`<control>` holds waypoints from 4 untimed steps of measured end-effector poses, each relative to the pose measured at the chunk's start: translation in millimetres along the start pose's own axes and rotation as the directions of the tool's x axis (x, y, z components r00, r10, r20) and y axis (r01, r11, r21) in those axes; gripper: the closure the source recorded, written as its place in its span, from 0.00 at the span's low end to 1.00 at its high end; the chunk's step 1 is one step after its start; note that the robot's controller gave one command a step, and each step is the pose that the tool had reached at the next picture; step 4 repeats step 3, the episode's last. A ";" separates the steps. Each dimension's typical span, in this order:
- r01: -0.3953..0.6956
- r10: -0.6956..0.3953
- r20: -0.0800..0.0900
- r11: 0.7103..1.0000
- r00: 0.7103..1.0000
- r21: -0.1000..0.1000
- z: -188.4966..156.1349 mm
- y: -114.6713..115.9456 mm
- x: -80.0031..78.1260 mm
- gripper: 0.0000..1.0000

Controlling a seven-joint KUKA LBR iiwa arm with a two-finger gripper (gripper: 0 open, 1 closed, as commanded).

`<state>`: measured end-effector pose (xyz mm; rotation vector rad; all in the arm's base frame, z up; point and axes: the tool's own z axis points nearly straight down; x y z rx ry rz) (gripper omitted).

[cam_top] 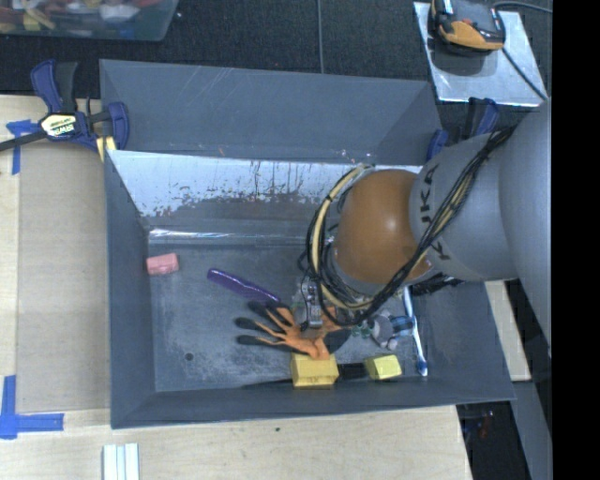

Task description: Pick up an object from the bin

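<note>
The gripper [311,317] is set low over an orange hand-shaped toy [279,328], which lies just to its view-left with its long axis running left to right. Whether the gripper is open or closed cannot be told. Black lettering [424,199] on the arm [511,187] is only partly legible.

worktop [56,281]: pale beige, flat, at left and along the bottom | dark surface [281,33]: almost black, at the top | blurred coloured clutter [84,14]: top left corner | grey plate [487,75]: top right, carries an orange-and-black device [466,28]
</note>
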<state>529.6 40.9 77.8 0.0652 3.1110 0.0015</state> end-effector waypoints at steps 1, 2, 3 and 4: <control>0.000 0.000 -0.005 1.000 1.000 0.000 -25.5 -0.4 0.9 1.00; 0.001 -0.001 -0.005 1.000 1.000 0.000 -64.8 -0.8 -0.8 1.00; 0.001 -0.001 0.000 1.000 1.000 0.000 -87.2 -1.0 -2.4 1.00; 0.001 -0.001 0.000 1.000 1.000 0.000 -87.2 -1.0 -2.4 1.00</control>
